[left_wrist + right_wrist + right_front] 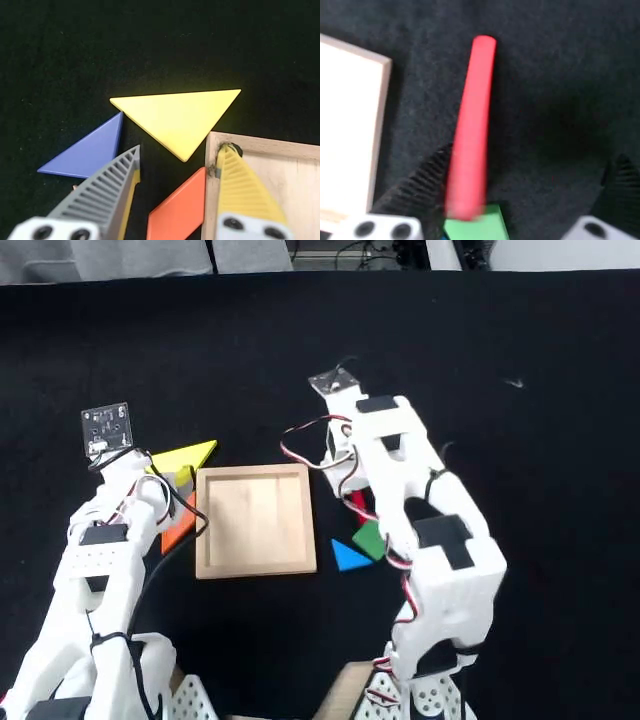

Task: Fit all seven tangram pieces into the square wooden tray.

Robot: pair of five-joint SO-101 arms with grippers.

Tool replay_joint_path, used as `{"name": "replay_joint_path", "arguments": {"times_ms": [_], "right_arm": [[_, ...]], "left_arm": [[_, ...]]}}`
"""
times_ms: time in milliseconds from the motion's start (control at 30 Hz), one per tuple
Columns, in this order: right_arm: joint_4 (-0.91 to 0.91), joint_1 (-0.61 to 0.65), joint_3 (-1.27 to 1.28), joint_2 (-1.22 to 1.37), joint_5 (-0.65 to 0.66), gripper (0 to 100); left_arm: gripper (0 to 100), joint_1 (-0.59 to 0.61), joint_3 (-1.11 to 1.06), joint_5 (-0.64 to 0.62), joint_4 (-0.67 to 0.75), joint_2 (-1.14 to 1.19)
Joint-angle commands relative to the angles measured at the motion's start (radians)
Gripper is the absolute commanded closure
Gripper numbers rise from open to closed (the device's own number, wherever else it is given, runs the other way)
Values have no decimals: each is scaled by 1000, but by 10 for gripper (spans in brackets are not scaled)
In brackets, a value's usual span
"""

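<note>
Tangram pieces before seating. The square wooden tray (255, 472) lies empty on the table (520, 440) between the arms. The left gripper (181, 150) has its fingers spread and holds nothing. One finger sits over the tray's corner, likely lining up on the yellow triangle (180, 117). That triangle's long edge faces away, and its apex points back between the fingers. The right gripper (532, 155) has its fingers wide apart. The red piece (470, 125) appears as a narrow bar beside one finger, with its long axis roughly parallel to the tray's side. The green piece (475, 226) lies at its near end.
</note>
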State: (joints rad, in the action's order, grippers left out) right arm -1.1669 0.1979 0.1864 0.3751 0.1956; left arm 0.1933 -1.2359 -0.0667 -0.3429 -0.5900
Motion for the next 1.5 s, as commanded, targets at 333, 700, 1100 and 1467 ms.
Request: {"name": "replay_joint_path", "arguments": {"times_ms": [333,700,1100,1467], "right_arm": [[-227,-180,-255,-8,51,577],[-269,-178,-255,-51,55,578],[-250,-104,-232,10,57,578],[-232,-75,-254,50,100,578]], "left_arm": [[755,2,30,-12,26,-5],[755,-13,28,-12,26,-5],[755,-18,28,-12,25,-5],[755,-18,16,-9,26,-6]]}}
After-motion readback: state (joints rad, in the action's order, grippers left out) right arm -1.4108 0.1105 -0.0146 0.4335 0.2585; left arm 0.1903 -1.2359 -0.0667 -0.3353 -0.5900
